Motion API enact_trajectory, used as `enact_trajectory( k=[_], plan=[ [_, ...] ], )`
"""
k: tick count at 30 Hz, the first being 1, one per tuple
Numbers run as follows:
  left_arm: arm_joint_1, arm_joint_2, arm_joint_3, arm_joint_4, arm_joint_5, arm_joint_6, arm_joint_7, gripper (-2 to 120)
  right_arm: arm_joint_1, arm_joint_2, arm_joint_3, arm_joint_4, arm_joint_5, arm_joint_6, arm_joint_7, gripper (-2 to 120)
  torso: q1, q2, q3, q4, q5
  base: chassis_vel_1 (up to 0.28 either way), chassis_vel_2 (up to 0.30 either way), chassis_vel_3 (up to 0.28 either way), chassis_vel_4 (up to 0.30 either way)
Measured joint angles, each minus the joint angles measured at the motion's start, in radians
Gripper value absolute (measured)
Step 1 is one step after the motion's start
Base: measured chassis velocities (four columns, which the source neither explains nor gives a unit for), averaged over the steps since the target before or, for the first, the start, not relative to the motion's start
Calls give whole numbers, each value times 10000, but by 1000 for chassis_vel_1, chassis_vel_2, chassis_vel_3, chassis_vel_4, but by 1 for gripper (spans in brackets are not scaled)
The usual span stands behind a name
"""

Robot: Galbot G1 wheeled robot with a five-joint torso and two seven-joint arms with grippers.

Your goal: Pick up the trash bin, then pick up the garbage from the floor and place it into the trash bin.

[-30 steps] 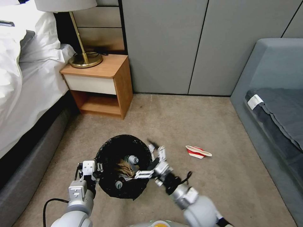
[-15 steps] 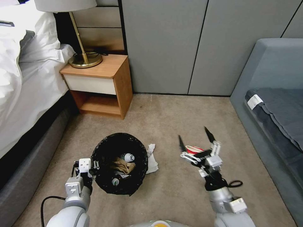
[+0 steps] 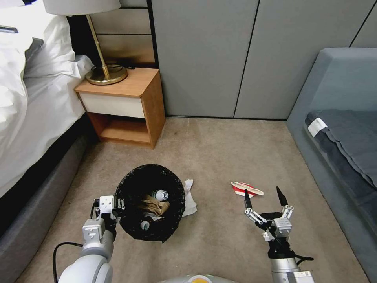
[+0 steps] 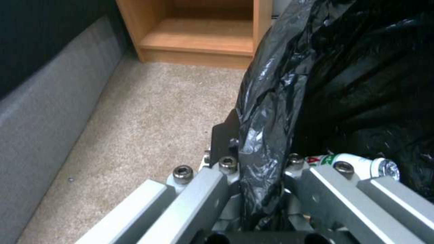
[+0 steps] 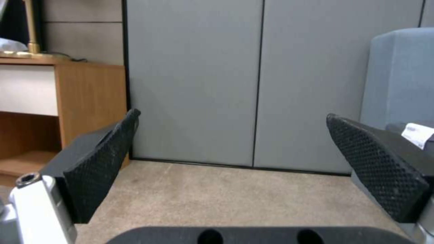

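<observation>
The left gripper [image 3: 118,206] is clamped on the bag-lined rim of the trash bin [image 3: 133,184], which is held mouth up off the floor with a bottle [image 3: 160,195] and crumpled paper [image 3: 154,206] inside. The squashed cup [image 3: 246,189] lies flat on the carpet, its long axis running left to right. Just short of it, the right gripper [image 3: 264,196] hangs spread wide and empty, fingers pointing forward. A white tissue [image 3: 189,198] lies beside the bin.
</observation>
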Motion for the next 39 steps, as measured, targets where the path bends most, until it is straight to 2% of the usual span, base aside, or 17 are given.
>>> enact_trajectory(
  k=[12, 23, 35, 38, 39],
  plan=[
    [133, -10, -23, -30, -2, -29, 0, 1, 246, -39, 178, -95, 144, -46, -48, 100, -1, 0, -1, 0, 0, -20, 19, 23, -16],
    [104, -5, 12, -80, 10, -33, -1, 1, 583, -138, 428, -359, 328, -28, -357, 100, 1, 0, 3, 0, 3, -147, 149, 159, -142],
    [109, 18, -10, -93, -2, -33, -1, 1, 1129, -274, 806, -742, 256, 50, -657, 100, 0, 0, 0, -1, 0, -32, 31, 17, -33],
    [105, 26, -17, -93, -6, -33, 0, 1, 1658, -457, 1275, -1295, -262, 55, -1421, 100, 1, 0, 0, 0, 1, 0, 0, 0, 0],
    [106, 29, -20, -91, -8, -33, 0, 1, 1921, -588, 1594, -1678, -728, 115, -2239, 100, 0, 0, 0, 2, 1, 0, 0, 0, 0]
  ],
)
